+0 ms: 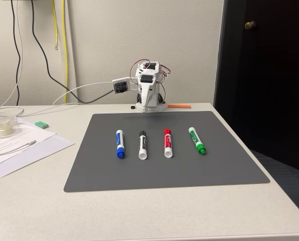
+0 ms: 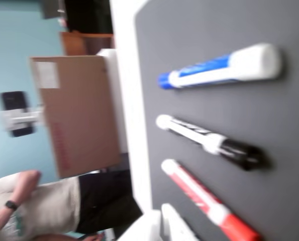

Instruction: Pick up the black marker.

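Black marker lies untouched on the grey mat between blue and red; our arm sits folded, nothing done; grip state we cannot tell

Glossy plastic black marker lies on a matt, smooth grey mat.

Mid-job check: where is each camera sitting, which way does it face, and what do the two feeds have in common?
Fixed view: at the table's near edge, facing the folded arm and wall across the grey mat.
Wrist view: on the arm, picture on its side, looking back over the mat toward a person and a cardboard box.
Shared: blue marker, black marker, red marker.
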`<state>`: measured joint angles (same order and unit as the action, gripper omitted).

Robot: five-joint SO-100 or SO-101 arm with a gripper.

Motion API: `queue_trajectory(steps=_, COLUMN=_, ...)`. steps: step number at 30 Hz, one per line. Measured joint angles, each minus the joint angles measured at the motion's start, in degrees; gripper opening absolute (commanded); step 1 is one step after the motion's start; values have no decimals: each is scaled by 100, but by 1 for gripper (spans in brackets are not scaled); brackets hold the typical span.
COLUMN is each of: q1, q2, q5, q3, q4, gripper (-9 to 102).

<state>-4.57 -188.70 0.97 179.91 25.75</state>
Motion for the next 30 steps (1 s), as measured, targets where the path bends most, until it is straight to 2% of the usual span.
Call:
queue_trajectory(steps=4, q1=0, q2=26, q5=-132, q3=0, q4=-360, gripper=0)
queue_trajectory(steps=13, q1=62, q2=35, q5=-1090, q3=0, q4=-1415, gripper=1)
queue_trajectory(steps=17, q1=97, q2=35, q5=-1301, q3=0, q4=-1582, gripper=0)
queue_trajectory(steps=22, q1=0, q2=264, q5=-2013, q3=0, q4=-2364, gripper=1)
queue_trajectory(steps=26, q1=167, q2=729, q5=-2373, q3=-97, q4=-2443, gripper=2)
queue_trajectory(steps=29, q1=422, q2=1740, q5=-2672, q3=-1037, q4=-2232, gripper=2)
queue_trajectory(steps=30, q1=466, q2=2338, q5=-2865, q3=-1608, q4=-1881, gripper=1)
